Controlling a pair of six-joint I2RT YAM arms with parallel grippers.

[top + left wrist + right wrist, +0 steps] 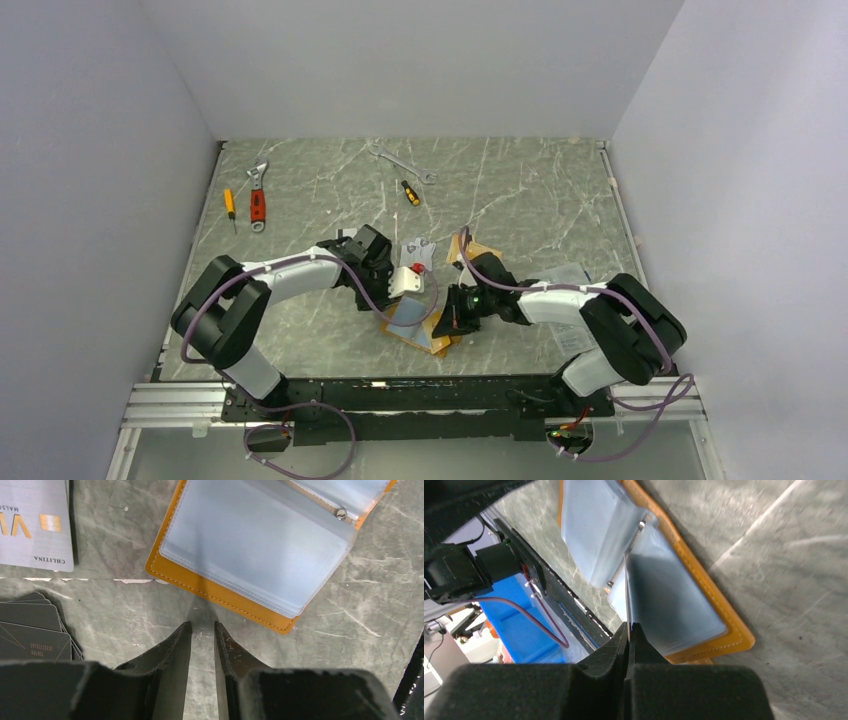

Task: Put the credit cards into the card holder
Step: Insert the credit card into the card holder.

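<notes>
Two claws at work. The left gripper (202, 625) has its jaws a narrow slit apart with nothing between them. Its tips hang over bare table (125, 605) just short of the orange edge of the card holder (220, 596), not touching it.

The right gripper (629, 626) is closed tight, pinching a thin sheet (627, 595) that is seen edge-on and rises from the holder's clear pockets. Can't tell if it is a pocket leaf or a card.

The card holder lies open and face up near the table's front edge, between the two claws, clear pockets showing. In the left wrist view its stitched long edge slants down from left to right, and the snap stud (341, 513) sits on the spine between the two halves.

A silver card (35, 525) lies flat, well left of the holder. A stack of dark cards (30, 630) is fanned below it, beside the left claw.
</notes>
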